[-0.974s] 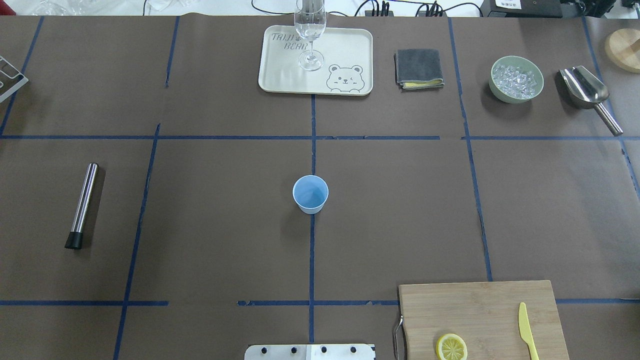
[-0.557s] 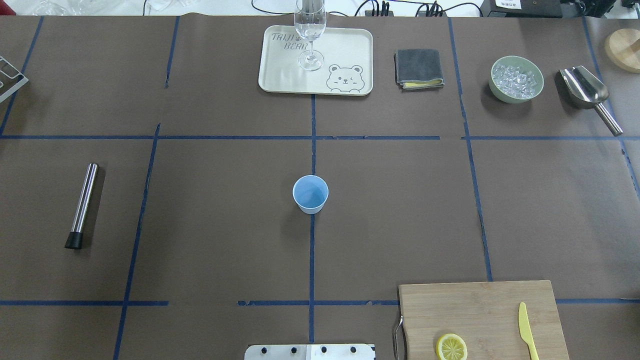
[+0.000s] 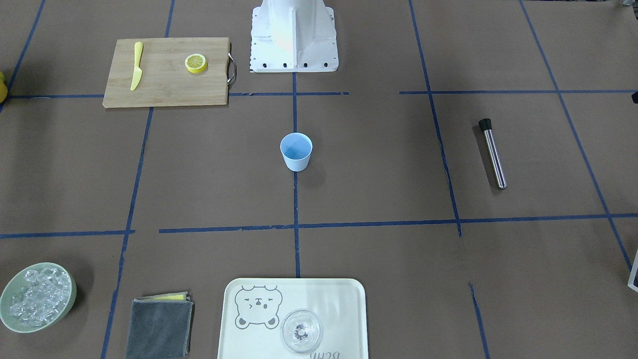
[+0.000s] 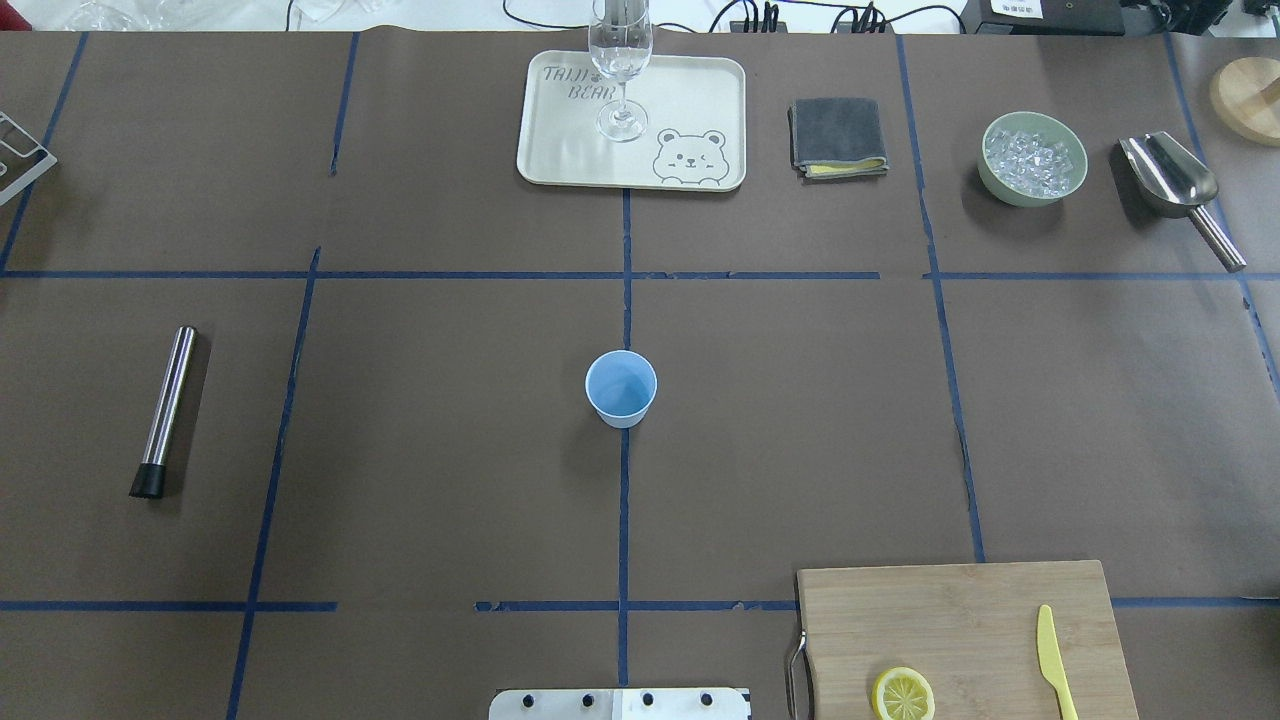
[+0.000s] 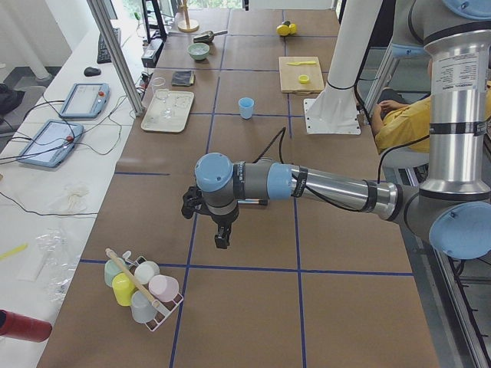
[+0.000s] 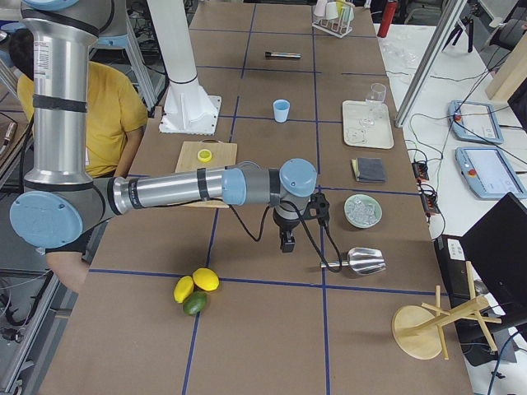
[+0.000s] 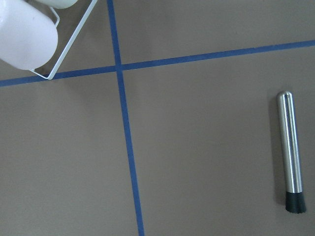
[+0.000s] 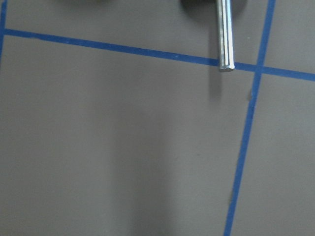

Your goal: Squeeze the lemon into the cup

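Note:
The lemon (image 4: 903, 694) is a thick round slice lying on the wooden cutting board (image 4: 950, 620) at the near right; it also shows in the front view (image 3: 196, 63). The light-blue cup (image 4: 620, 388) stands upright at the table's middle and looks empty, as the front view (image 3: 296, 151) also shows. My left gripper (image 5: 222, 238) hangs over the table's far left end, well away from both. My right gripper (image 6: 287, 241) hangs over the table's right part, near the scoop. Each shows only in a side view, so I cannot tell whether it is open or shut.
A yellow knife (image 4: 1052, 660) lies on the board. A tray (image 4: 700, 100) with a clear glass (image 4: 621, 60), a grey cloth (image 4: 838, 137), a green bowl of ice (image 4: 1033, 158) and a metal scoop (image 4: 1175, 185) line the far side. A steel muddler (image 4: 165, 410) lies left. A cup rack (image 5: 142, 287) stands beyond.

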`<action>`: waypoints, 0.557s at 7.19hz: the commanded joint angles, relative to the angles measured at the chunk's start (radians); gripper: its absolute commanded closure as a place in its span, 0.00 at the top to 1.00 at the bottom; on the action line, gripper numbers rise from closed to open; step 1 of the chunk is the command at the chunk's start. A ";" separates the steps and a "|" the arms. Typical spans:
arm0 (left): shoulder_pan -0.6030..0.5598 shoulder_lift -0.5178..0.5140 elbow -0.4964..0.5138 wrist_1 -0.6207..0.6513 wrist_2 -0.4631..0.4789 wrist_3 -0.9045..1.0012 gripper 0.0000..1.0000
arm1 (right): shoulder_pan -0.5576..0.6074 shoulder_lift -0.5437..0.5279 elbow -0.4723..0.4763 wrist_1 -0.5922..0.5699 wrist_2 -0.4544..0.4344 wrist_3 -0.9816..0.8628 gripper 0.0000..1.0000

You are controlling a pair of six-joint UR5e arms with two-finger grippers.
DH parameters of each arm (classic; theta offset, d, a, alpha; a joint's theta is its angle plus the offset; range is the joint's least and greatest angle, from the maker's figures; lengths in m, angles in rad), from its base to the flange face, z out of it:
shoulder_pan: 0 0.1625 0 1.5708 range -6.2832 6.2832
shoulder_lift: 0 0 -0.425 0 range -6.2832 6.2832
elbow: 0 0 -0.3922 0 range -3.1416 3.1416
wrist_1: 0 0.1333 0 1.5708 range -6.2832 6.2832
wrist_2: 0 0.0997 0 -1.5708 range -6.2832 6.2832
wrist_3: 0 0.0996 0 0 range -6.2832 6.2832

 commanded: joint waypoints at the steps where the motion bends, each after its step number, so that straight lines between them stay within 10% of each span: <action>1: 0.000 0.002 0.001 -0.018 -0.006 -0.003 1.00 | -0.167 -0.047 0.226 0.003 0.022 0.283 1.00; 4: 0.002 0.002 0.005 -0.019 -0.006 0.000 1.00 | -0.541 -0.118 0.388 0.300 -0.098 0.739 1.00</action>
